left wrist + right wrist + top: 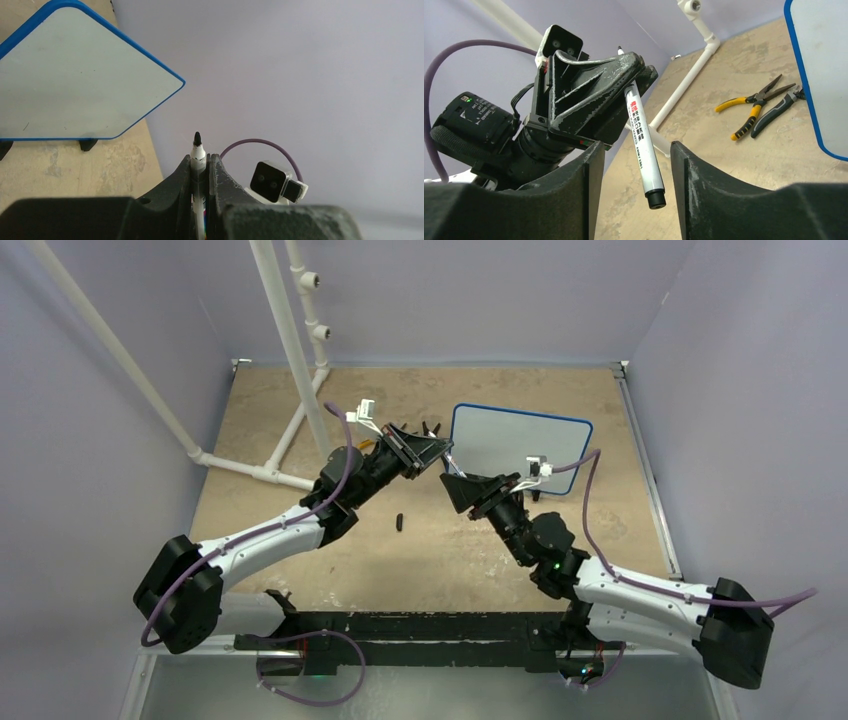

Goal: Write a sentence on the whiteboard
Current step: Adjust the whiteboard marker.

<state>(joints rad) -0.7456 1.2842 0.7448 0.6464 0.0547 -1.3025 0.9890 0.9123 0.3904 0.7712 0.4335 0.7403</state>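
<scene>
Tightly, the left gripper [202, 159] pinches a white black-tipped marker [642, 140], whose rear end sits between the spread fingers [574, 190] of the right gripper [634, 150].

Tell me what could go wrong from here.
1. The marker sits pinched in the left jaws with its rear end between the open right jaws; a mistimed handover might drop it.
2. Its uncapped tip is exposed beside the blank whiteboard; a stray swing could streak it.

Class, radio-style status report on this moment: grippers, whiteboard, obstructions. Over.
Left gripper shut on marker, tip bare. Right gripper open, straddling marker's tail. Whiteboard blank, no sentence yet. Pliers beside board, off its face.
</scene>
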